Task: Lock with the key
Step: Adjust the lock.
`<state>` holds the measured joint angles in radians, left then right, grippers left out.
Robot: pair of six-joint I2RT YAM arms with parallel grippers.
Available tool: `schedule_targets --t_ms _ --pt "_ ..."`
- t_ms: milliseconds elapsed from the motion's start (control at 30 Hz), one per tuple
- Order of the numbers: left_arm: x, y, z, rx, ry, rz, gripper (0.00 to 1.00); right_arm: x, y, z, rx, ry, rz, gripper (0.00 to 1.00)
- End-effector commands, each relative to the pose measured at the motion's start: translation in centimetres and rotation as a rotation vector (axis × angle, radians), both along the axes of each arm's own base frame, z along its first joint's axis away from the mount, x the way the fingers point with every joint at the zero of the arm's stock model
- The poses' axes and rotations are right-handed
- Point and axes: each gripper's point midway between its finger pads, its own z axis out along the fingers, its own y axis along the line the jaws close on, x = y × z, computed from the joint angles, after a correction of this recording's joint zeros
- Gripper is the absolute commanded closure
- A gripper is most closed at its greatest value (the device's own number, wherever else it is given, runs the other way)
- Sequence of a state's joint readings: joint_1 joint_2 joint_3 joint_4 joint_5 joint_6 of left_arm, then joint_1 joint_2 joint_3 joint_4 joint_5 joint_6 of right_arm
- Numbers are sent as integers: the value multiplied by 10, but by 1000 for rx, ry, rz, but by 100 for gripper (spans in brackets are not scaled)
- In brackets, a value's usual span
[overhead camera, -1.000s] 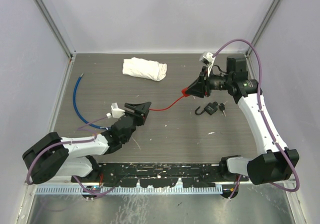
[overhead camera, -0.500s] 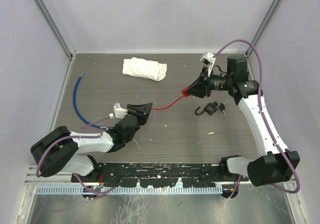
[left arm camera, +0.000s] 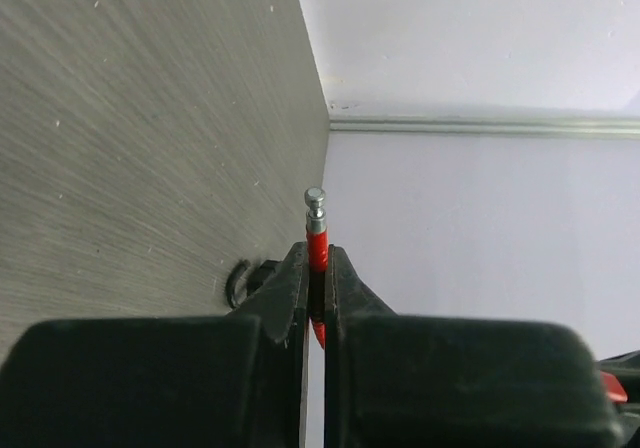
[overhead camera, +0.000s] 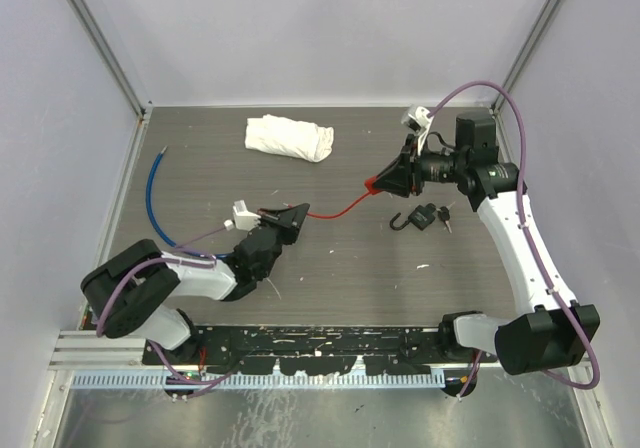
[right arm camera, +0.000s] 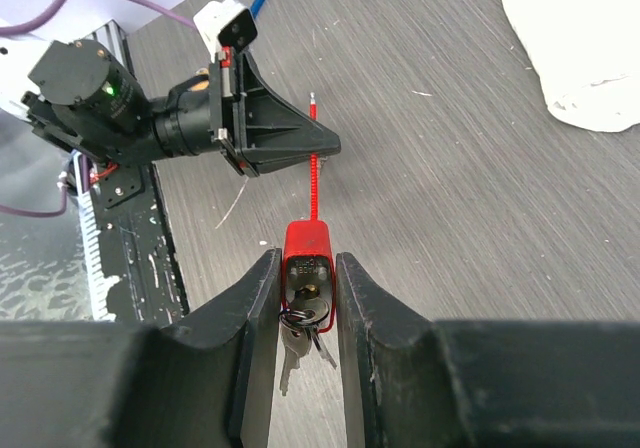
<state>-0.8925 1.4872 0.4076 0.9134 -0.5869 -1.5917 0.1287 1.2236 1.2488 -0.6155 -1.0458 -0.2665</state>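
Observation:
The red cable lock (right arm camera: 308,258) sits between the fingers of my right gripper (right arm camera: 308,268), which is shut on its body above the table (overhead camera: 373,182). A key (right arm camera: 300,340) on a small ring hangs from the lock's keyhole end. The lock's red cable (overhead camera: 335,208) runs left to my left gripper (overhead camera: 297,215). In the left wrist view that gripper (left arm camera: 316,263) is shut on the cable end (left arm camera: 317,251), and the metal tip (left arm camera: 315,206) sticks out past the fingertips.
A black padlock (overhead camera: 424,215) with an open shackle and its own keys lies on the table below the right gripper. A white cloth (overhead camera: 290,137) lies at the back. A blue cable (overhead camera: 152,193) curves along the left side.
My left gripper has closed onto the free end of the red cable, and the left arm shifted slightly right. The right gripper holds still with the lock.

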Motion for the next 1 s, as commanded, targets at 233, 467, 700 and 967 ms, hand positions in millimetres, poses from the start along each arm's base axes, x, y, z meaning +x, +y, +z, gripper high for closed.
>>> schedule_targets --t_ms 233,467,700,967 --pt "-19 -40 46 682 -327 -412 100 -5 -5 3 -86 -79 69 99" --pt "-53 -52 67 988 -594 -718 100 -14 5 -3 -26 -66 154 99" --pt "-57 -43 97 1042 -685 -698 100 -20 8 -14 12 8 182 99" --pt "-75 -57 124 1106 -913 -825 100 -24 19 -9 159 108 162 99"
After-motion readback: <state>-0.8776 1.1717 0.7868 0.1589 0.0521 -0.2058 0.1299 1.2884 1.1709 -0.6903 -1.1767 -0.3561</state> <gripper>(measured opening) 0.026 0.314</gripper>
